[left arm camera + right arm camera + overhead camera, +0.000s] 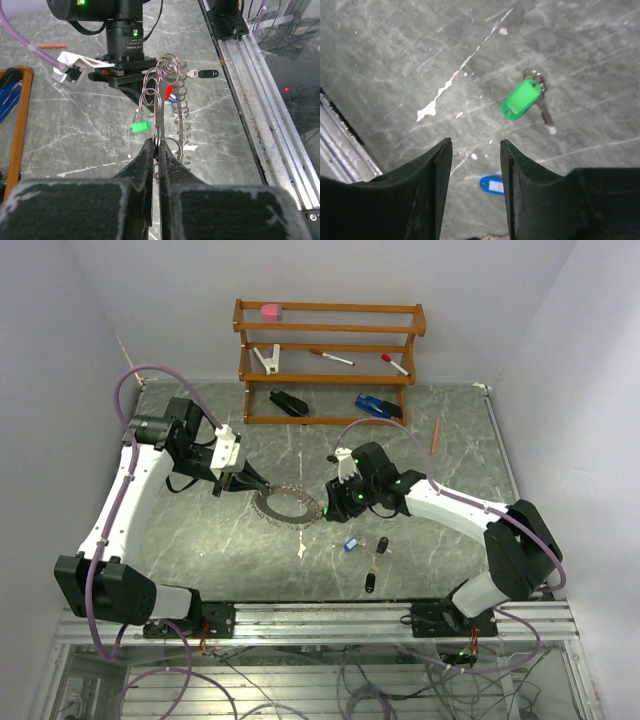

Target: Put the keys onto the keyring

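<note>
The keyring (287, 505) is a wide silvery ring with a jagged rim, held up over mid-table. My left gripper (253, 483) is shut on its left edge; in the left wrist view the jaws (159, 146) pinch the wire and the ring (170, 75) stretches away from them. My right gripper (335, 506) hovers just right of the ring, open and empty (476, 145). Below it lie the green key (521, 99) (140, 127) and the blue key (492, 184) (350, 544). Two black keys (383, 546) (370, 582) lie nearer the front edge.
A wooden rack (328, 360) stands at the back with markers, a pink object and staplers by its foot. An orange pen (436, 434) lies at the far right. A metal rail (320, 620) runs along the near edge.
</note>
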